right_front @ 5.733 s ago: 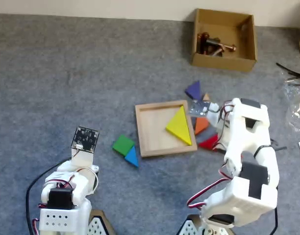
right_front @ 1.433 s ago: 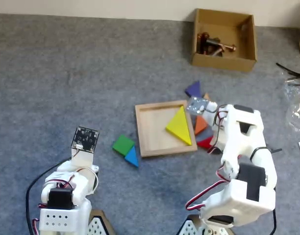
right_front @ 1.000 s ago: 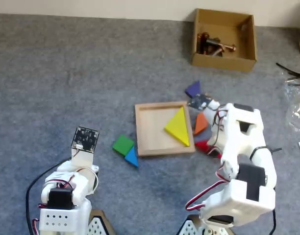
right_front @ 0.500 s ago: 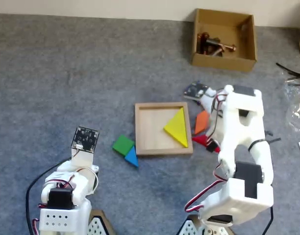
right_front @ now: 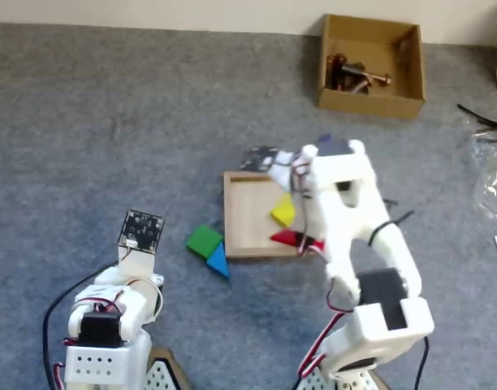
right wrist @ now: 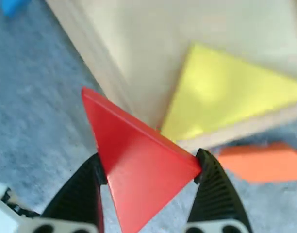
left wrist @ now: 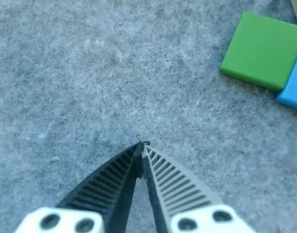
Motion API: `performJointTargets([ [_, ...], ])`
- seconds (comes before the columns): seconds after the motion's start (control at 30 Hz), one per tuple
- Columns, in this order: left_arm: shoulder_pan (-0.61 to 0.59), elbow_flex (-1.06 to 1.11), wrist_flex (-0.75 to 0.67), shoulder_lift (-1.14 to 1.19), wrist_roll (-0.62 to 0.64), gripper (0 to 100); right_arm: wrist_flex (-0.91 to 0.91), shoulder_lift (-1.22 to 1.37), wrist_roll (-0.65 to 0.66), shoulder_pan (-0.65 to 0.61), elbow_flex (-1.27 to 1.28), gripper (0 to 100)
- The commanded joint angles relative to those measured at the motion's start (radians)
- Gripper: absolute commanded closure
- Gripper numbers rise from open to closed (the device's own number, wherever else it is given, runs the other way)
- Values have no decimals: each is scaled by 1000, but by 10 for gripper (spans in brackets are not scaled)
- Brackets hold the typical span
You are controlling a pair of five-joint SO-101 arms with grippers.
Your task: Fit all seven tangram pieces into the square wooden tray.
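The right pincer (right wrist: 149, 164) is grasping the flat red wooden triangle (right wrist: 134, 145) above the rim of the square wooden tray (right wrist: 92, 58), beside the yellow wooden triangle (right wrist: 221, 97). The next move is probably calling for clearing that rim before lowering the piece flat. The left pincer (left wrist: 141, 148) is sitting clenched over the grey tabletop (left wrist: 66, 73).

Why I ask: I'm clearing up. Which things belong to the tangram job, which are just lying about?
Job: wooden tray, yellow triangle, red triangle in the right gripper, green square, blue piece, orange piece.
Lying about: cardboard box of metal parts.
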Motion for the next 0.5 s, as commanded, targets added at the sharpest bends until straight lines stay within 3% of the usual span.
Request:
performJointTargets([
  [0.0, 24, 21, 3, -5, 8, 995, -25, -19, -49, -76, -85, 993],
  [0.47, 24, 21, 3, -5, 8, 995, -239, -13, -54, -188, -56, 993],
])
